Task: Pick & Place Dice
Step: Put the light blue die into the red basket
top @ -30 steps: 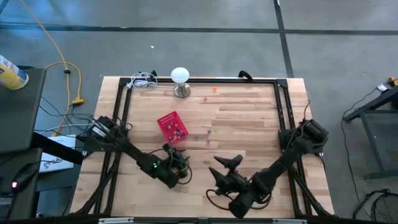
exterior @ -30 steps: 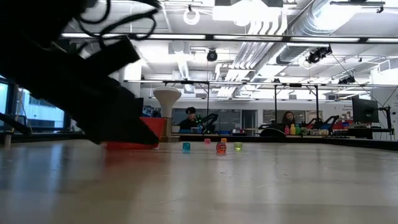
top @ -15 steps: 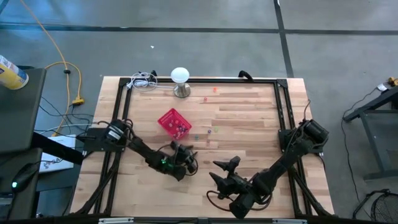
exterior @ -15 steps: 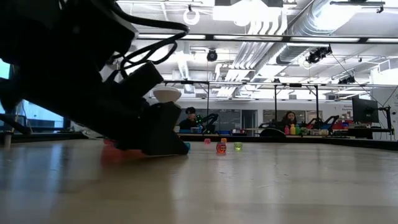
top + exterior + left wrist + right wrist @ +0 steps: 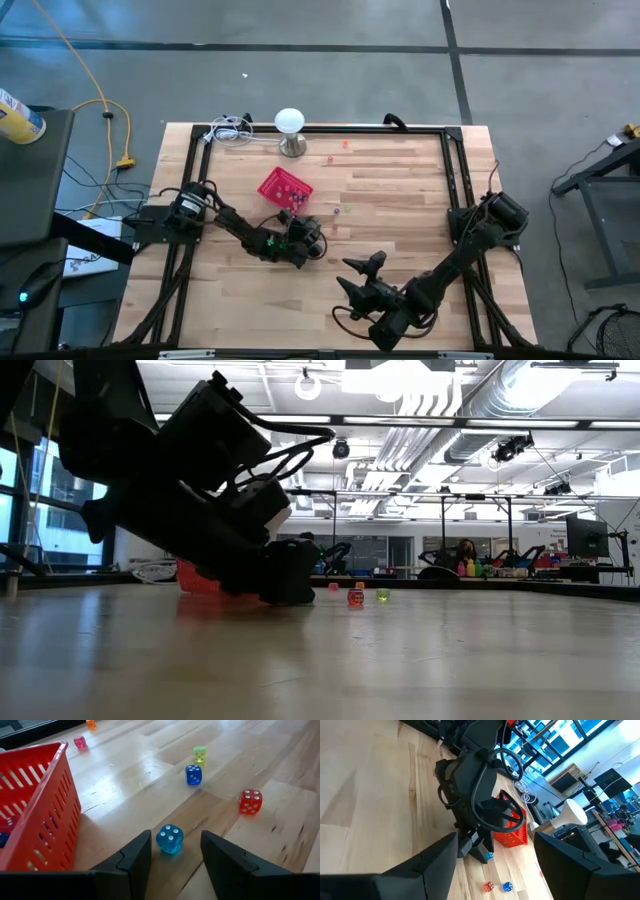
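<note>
Several tiny dice lie on the wooden table right of a red mesh basket (image 5: pixel 284 187). My left gripper (image 5: pixel 175 851) is low over the table, open, with one finger on either side of a light blue die (image 5: pixel 169 838) and a gap on both sides. Beyond it lie a dark blue die (image 5: pixel 193 774), a green die (image 5: pixel 199 754) and a red die (image 5: pixel 250 801). A pink die (image 5: pixel 79 742) and an orange die (image 5: pixel 90 724) lie farther off. My right gripper (image 5: pixel 360 273) hangs open above the table's near middle, holding nothing.
The basket (image 5: pixel 35 810) stands close beside my left gripper and holds a few dice. A white mushroom-shaped stand (image 5: pixel 290 125) and coiled cables (image 5: pixel 230 130) sit at the far edge. Black frame rails (image 5: pixel 455 170) run along the table's sides. Bare wood lies to the right.
My left gripper has swung toward the table's right and far edges, sinking a little, and now straddles the light blue die. It has stayed open. The red basket beside the arm has slid slightly toward the far edge and turned.
</note>
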You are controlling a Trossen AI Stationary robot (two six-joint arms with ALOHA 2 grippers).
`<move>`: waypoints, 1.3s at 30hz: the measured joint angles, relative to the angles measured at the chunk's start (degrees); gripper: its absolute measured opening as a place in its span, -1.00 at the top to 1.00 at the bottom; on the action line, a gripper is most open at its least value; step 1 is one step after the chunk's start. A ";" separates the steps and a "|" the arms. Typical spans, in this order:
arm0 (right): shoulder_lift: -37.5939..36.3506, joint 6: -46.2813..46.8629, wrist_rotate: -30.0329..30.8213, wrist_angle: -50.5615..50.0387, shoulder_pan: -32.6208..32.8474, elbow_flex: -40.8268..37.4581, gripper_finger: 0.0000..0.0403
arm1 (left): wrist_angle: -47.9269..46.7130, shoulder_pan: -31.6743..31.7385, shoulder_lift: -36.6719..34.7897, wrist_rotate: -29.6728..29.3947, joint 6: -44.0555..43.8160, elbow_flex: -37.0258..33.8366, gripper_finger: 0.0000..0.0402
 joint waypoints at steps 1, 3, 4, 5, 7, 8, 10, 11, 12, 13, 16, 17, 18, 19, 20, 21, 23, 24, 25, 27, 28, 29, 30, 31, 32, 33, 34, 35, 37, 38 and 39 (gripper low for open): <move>0.00 -0.02 0.00 -0.02 0.00 0.00 -0.26 | -0.02 0.15 0.00 0.13 0.02 0.00 0.17; 0.00 -0.10 -0.09 -0.04 0.00 0.00 -0.26 | 0.10 0.49 -0.01 0.43 0.01 0.02 0.17; 0.00 -0.15 -0.11 -0.08 -0.02 0.00 -0.26 | 0.22 0.63 0.00 0.55 0.02 0.02 0.17; 0.00 -0.17 -0.13 -0.15 -0.06 0.00 -0.26 | 0.30 0.83 0.00 0.65 0.02 0.02 0.17; 0.00 -0.10 -0.43 -0.40 -0.13 0.02 -0.26 | 0.40 1.32 0.00 1.15 0.02 0.02 0.17; 0.00 -0.07 -0.83 -0.45 -0.15 0.02 -0.26 | 0.42 1.57 0.00 1.54 0.00 0.04 0.17; 0.00 -0.05 -1.22 -0.44 -0.15 0.02 -0.26 | 0.47 2.07 -0.02 2.35 0.00 0.04 0.17; 0.00 -0.04 -1.20 -0.44 -0.15 0.02 -0.26 | 0.48 2.29 -0.02 2.75 0.01 0.04 0.17; 0.00 -0.04 -1.23 -0.44 -0.15 0.02 -0.26 | 0.47 2.46 -0.02 3.25 0.00 0.04 0.17; 0.00 -0.04 -1.31 -0.44 -0.15 0.02 -0.26 | 0.48 2.63 -0.02 3.61 0.02 0.04 0.19; 0.02 -0.04 -1.36 -0.44 -0.15 0.02 -0.26 | 0.45 2.73 -0.02 4.20 0.02 0.07 0.28; 0.02 -0.04 -1.36 -0.44 -0.15 0.02 -0.26 | 0.42 2.69 0.00 4.35 0.02 0.07 0.33; 0.02 -0.04 -1.36 -0.44 -0.15 0.02 -0.26 | 0.39 2.60 0.00 4.54 0.03 0.09 0.39; 0.02 -0.04 -1.36 -0.44 -0.15 0.02 -0.26 | 0.37 2.49 0.02 4.64 0.02 0.09 0.45; 0.02 -0.04 -1.36 -0.44 -0.15 0.02 -0.26 | 0.33 2.37 0.04 4.70 0.04 0.09 0.52; 0.02 -0.04 -1.36 -0.44 -0.15 0.02 -0.26 | 0.28 2.23 0.06 4.71 0.06 0.09 0.59; 0.02 -0.04 -1.36 -0.44 -0.15 0.02 -0.26 | 0.24 1.95 0.07 4.60 0.09 0.07 0.71; 0.02 -0.04 -1.37 -0.43 -0.15 0.04 -0.26 | 0.20 1.86 0.07 4.49 0.12 0.07 0.76; 0.02 -0.02 -1.37 -0.44 -0.15 0.04 -0.26 | 0.17 1.79 0.07 4.44 0.14 0.07 0.78; 0.02 0.19 -1.40 -0.44 -0.15 0.04 -0.26 | 0.13 1.71 0.09 4.33 0.64 0.04 0.78; 0.02 0.50 -1.43 -0.44 -0.15 0.04 -0.26 | 0.13 1.71 0.11 4.31 1.66 0.04 0.78; 0.02 0.82 -1.60 -0.46 -0.15 0.04 -0.26 | 0.13 1.71 0.05 4.29 2.77 0.04 0.78; 0.02 0.97 -2.03 -0.51 -0.15 0.04 -0.26 | 0.06 1.68 -0.16 4.28 3.72 0.04 0.78; 0.02 1.01 -2.57 -0.53 -0.17 0.04 -0.26 | -0.13 1.44 -0.58 4.53 4.80 0.04 0.78; 0.04 1.02 -2.87 -0.59 -0.15 0.04 -0.26 | -0.42 1.11 -1.34 4.85 5.79 -0.03 0.78; 0.04 1.05 -2.89 -0.65 -0.15 0.04 -0.26 | -1.16 0.82 -2.44 5.45 6.65 -0.12 0.78; 0.04 1.17 -2.89 -0.82 -0.15 0.04 -0.26 | -1.70 0.38 -3.81 6.21 7.80 -0.31 0.78; 0.05 1.25 -2.89 -0.89 -0.15 0.04 -0.26 | -2.19 -0.14 -5.52 6.83 9.26 -0.42 0.78; 0.05 1.26 -2.89 -1.27 -0.15 0.04 -0.26 | -2.95 -1.23 -10.00 7.65 12.48 -0.27 0.78; 0.07 1.31 -2.89 -1.45 -0.15 0.04 -0.26 | -4.26 -1.71 -12.74 7.66 13.77 -0.11 0.78; 0.07 1.46 -2.89 -1.58 -0.16 0.04 -0.26 | -5.96 -2.09 -15.25 7.59 14.92 -0.07 0.78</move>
